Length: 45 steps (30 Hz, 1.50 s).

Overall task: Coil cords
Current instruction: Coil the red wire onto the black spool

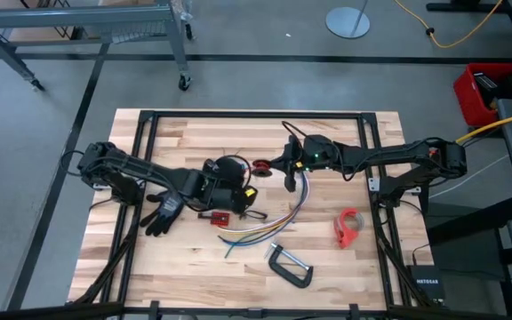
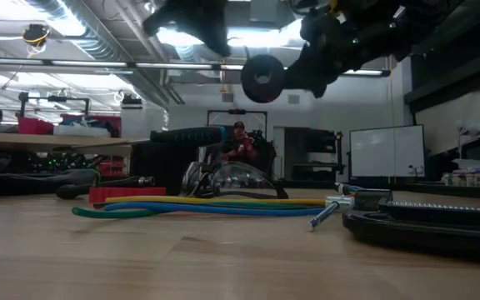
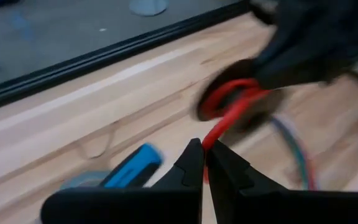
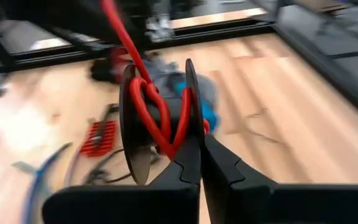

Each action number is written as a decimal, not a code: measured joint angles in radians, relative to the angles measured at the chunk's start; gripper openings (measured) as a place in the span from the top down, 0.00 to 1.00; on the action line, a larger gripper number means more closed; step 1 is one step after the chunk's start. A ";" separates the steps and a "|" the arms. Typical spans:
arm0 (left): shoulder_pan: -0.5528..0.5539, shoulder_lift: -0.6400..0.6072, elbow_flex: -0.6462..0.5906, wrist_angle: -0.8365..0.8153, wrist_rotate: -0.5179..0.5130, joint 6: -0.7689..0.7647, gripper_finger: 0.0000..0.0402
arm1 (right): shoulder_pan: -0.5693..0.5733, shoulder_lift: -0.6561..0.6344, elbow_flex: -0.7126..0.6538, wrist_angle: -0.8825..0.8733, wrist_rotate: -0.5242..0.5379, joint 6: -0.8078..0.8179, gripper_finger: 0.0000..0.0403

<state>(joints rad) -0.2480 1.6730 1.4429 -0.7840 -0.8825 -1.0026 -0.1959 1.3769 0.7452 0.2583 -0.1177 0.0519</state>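
A small black spool [image 4: 129,124] wound with red cord [image 4: 157,118] hangs in the air over the table's middle; it shows in the high view [image 1: 261,165] and the low view [image 2: 262,79]. My right gripper [image 4: 202,152] is shut on the spool. My left gripper [image 3: 205,155] is shut on the red cord's free run, just left of the spool [image 3: 241,99]. The bundle of yellow, blue, green and purple strands [image 1: 269,224] lies flat on the table nearer the front; it also shows in the low view [image 2: 207,206]. A thin black wire lies on the table beside the red tool. My left gripper pinches the red cord's free run [image 3: 211,138] between its two fingertips, a short way from the spool. The cord runs straight from the fingers up to the spool, clear of the table. My right gripper pinches the rim of one of the spool's flanges [image 4: 192,127] between its two fingers. It comes from the table's right, about level. The spool is lifted clear of the table, and the red cord [image 4: 118,28] leads off it toward my left gripper.
A black glove [image 1: 163,213] and a red tool [image 1: 219,216] lie by my left arm. A blue-handled tool [image 3: 129,171] lies beneath it. An orange tape holder [image 1: 348,228] and a black C-clamp [image 1: 290,267] lie toward the front right. The table frame's black rails [image 1: 256,116] border the wood.
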 joint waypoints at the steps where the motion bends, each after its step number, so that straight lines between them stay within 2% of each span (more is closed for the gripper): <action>1: 0.006 0.000 0.000 0.041 0.002 0.025 1.00 | 0.000 0.000 0.000 0.002 0.031 0.000 0.99; 4: 0.033 0.001 0.000 0.164 0.042 0.102 1.00 | 0.000 0.000 0.000 0.007 0.123 0.009 0.99; 7: 0.061 0.007 0.000 0.265 0.091 0.165 1.00 | 0.000 0.000 0.000 0.035 0.170 0.026 0.99; 18: 0.122 0.068 0.000 0.504 0.190 0.302 1.00 | 0.000 0.000 0.000 0.169 0.196 0.105 0.99; 21: 0.125 0.085 0.000 0.544 0.194 0.325 1.00 | 0.000 0.000 0.000 0.183 0.234 0.119 0.99; 32: 0.107 0.109 0.001 0.523 0.191 0.382 1.00 | 0.000 0.000 0.020 0.268 0.237 0.151 0.99; 39: 0.064 0.110 0.001 0.393 0.070 0.433 1.00 | 0.000 0.000 0.026 0.269 0.189 0.152 0.99; 45: 0.018 0.112 0.001 0.313 -0.126 0.468 1.00 | -0.001 0.000 0.029 0.282 0.116 0.154 0.99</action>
<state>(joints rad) -0.2304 1.7847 1.4436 -0.4713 -1.0081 -0.5346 -0.1967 1.3769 0.7740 0.5400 -0.0019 0.2061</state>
